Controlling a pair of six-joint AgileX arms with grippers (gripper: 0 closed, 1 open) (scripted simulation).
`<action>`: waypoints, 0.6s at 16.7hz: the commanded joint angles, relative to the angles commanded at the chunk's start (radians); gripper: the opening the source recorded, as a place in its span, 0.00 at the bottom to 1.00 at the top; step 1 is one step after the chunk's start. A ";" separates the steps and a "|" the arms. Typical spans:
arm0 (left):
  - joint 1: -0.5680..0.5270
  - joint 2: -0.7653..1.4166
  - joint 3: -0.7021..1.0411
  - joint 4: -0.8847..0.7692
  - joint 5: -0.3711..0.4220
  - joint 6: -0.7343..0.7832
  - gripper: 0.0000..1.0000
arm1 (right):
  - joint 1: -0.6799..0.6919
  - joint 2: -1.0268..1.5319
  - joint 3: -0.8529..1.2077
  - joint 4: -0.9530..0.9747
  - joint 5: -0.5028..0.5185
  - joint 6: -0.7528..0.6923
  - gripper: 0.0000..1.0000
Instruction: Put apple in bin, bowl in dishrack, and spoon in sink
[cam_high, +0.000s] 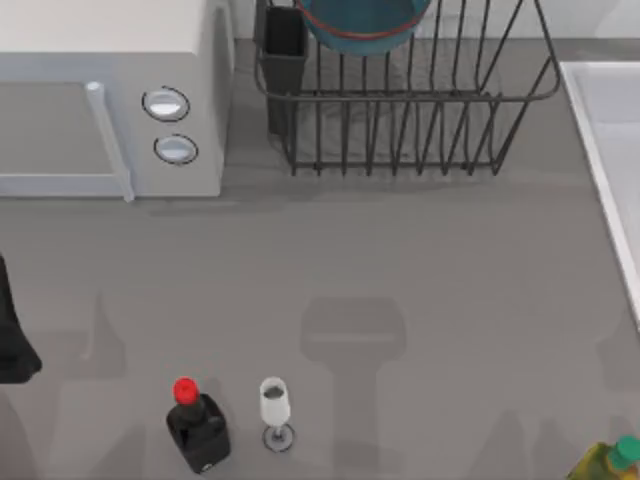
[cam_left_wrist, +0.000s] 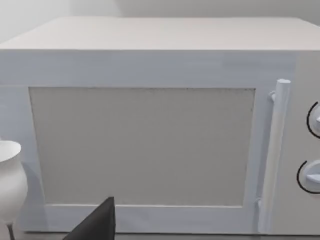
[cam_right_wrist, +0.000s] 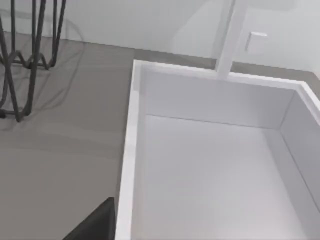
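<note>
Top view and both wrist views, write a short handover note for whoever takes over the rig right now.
Left arm: parked at the table's left edge, wrist camera facing the microwave.
Right arm: its wrist camera looks down at the sink.
Bowl: already in the dishrack, at its back.
Sink basin: looks bare in the right wrist view, no spoon visible there.
Apple, spoon and bin: I can't place them from these views.
Done: bowl. Left, as far as I can tell: confirm the apple and the spoon.
</note>
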 joint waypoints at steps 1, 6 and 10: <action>0.000 0.000 0.000 0.000 0.000 0.000 1.00 | -0.019 0.054 0.036 -0.043 -0.004 -0.062 1.00; 0.000 0.000 0.000 0.000 0.000 0.000 1.00 | -0.108 0.348 0.234 -0.230 -0.023 -0.516 1.00; 0.000 0.000 0.000 0.000 0.000 0.000 1.00 | -0.181 0.542 0.358 -0.378 -0.022 -0.837 1.00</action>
